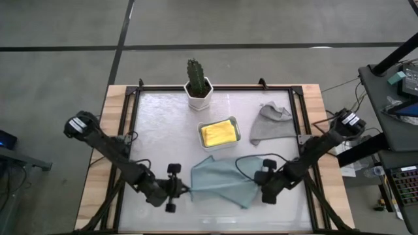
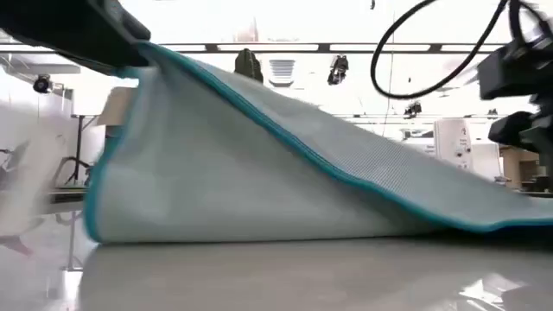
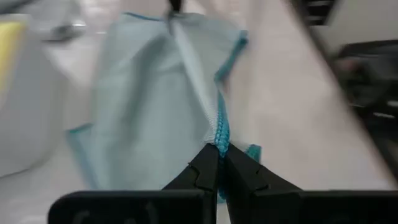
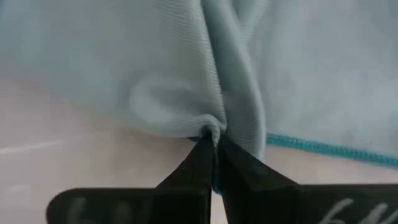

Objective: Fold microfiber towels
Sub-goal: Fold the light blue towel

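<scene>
Pale teal towel [image 1: 222, 181] spread rumpled on the counter [image 1: 163, 130], just in front of the white tray [image 1: 219, 132] holding the yellow towel [image 1: 218, 132]. Left claw [image 1: 186, 190] pinched together on the teal towel's edge on one side of it, right claw [image 1: 259, 189] clamped likewise on the opposite edge, one side apparently lifted off the counter in the low view. Grey towel [image 1: 271, 124] crumpled beside the tray, potted cactus [image 1: 197, 83] behind the tray.

No text, label, brand, number or sign can be read in any of the views.
</scene>
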### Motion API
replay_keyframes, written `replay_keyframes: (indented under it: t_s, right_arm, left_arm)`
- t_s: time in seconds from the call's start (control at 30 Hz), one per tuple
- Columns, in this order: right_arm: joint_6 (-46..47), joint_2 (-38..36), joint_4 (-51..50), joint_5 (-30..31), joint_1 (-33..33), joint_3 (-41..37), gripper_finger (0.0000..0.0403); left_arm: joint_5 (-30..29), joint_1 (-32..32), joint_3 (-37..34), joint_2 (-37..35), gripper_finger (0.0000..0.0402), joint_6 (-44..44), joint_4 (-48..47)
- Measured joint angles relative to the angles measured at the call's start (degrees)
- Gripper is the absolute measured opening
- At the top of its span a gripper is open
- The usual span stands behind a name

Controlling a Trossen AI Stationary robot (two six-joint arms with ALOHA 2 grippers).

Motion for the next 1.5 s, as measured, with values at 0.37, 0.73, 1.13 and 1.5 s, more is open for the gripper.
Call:
replay_keyframes:
  t_s: [0.37,0.73,1.13,1.5]
  right_arm:
    - [-1.0,-4.23,-5.29,0.37,-7.28,0.0,0.0092]
    - [15.67,-14.98,-4.4,-2.39,-5.54,0.0,0.0174]
    - [13.47,-2.84,24.17,-2.32,-3.32,2.18,0.0176]
    - [16.16,16.53,-7.12,2.38,-4.61,24.23,0.0176]
  left_arm:
    - [-11.79,4.61,-1.79,0.97,0.0,-4.3,-1.72]
    - [-21.36,5.04,-1.8,0.89,0.0,-5.19,-1.29]
    - [-22.94,5.04,-1.78,0.82,0.0,-5.58,-1.25]
    - [-23.36,5.04,-1.69,0.68,0.0,-3.86,-1.25]
